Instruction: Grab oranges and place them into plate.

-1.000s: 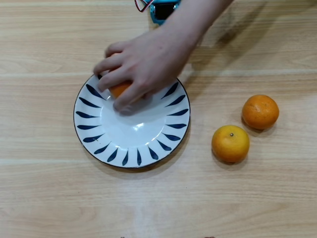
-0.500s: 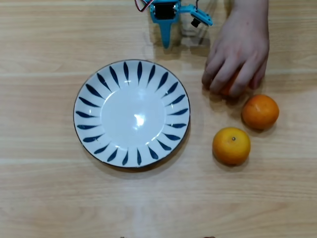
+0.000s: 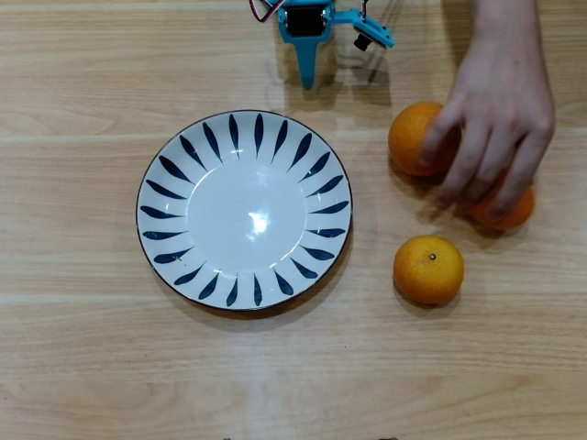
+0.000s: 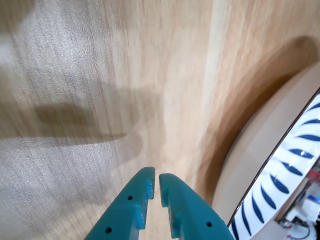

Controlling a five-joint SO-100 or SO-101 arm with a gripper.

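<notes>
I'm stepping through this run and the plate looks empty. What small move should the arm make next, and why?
Probably hold still for now. A person's hand rests on two of the oranges right of the plate, so reaching in risks a collision. The claw sits above the plate's rim, nearly shut and empty. Once the hand is gone, turning toward the free orange seems sensible.

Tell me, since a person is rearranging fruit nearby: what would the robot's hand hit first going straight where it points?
Probably the plate rim, seen overhead. The hand points at it, with only bare table between.
</notes>
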